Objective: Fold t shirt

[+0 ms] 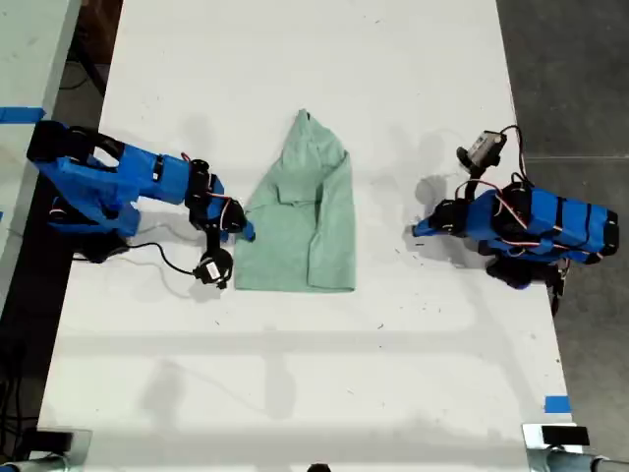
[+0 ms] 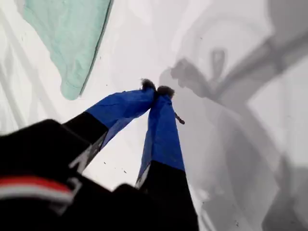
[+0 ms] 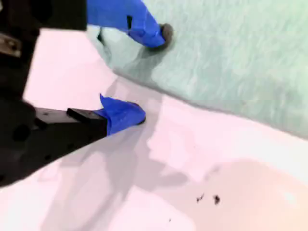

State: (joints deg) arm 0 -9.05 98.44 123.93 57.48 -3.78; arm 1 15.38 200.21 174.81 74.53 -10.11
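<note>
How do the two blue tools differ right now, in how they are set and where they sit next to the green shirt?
My first tool has its tips pressed together; my second tool is spread open. The first sits on bare table, apart from the shirt, at the exterior view's right; the second is at the shirt's edge, at that view's left, one tip over the cloth. Both have blue-wrapped tips and neither holds anything.

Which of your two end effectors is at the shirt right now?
My second end effector, open at the t shirt edge on the exterior view's left. My first end effector is shut over bare table, apart from it.
</note>
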